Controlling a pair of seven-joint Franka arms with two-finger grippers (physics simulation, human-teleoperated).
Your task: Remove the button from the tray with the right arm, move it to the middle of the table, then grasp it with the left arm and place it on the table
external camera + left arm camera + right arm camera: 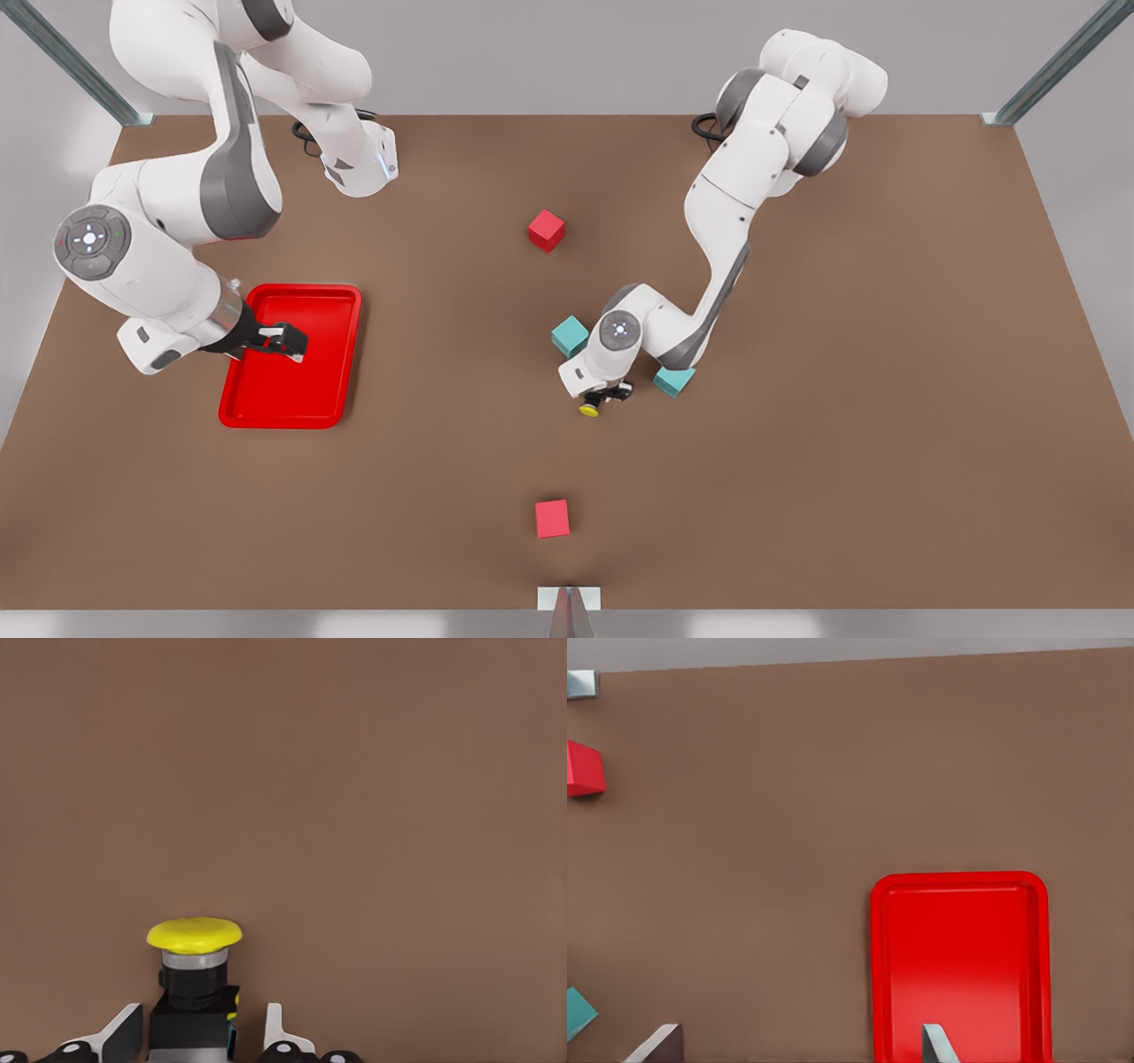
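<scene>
We see the table [797,461] as the biggest surface, a brown top running out to metal posts at its far corners, with wide bare stretches along the near edge and toward the front view's right. On the front view's left lies the tray [266,403], shallow and bright red; its floor holds no object, and its raised rim sits well in from the table's edges.

The right arm [159,248] reaches over that tray, and the right gripper [288,346] hangs above the tray floor with its fingers spread apart and nothing between them. In the right wrist view the tray [961,966] lies ahead of the two fingertips.

The left arm [735,221] bends down to the middle of the table, where the left gripper [607,394] sits low, between two teal cubes, one [570,336] just behind it and one [673,381] just beside it on the front view's right. Its fingers are closed on the dark body of the button [589,409], whose yellow cap points toward the near edge. The left wrist view shows the button [194,943] gripped by its body, cap clear of the fingers [275,1032], with bare tabletop beyond.

One red cube [546,229] stands farther back, another [552,518] near the front edge, both well apart from the gripper.
</scene>
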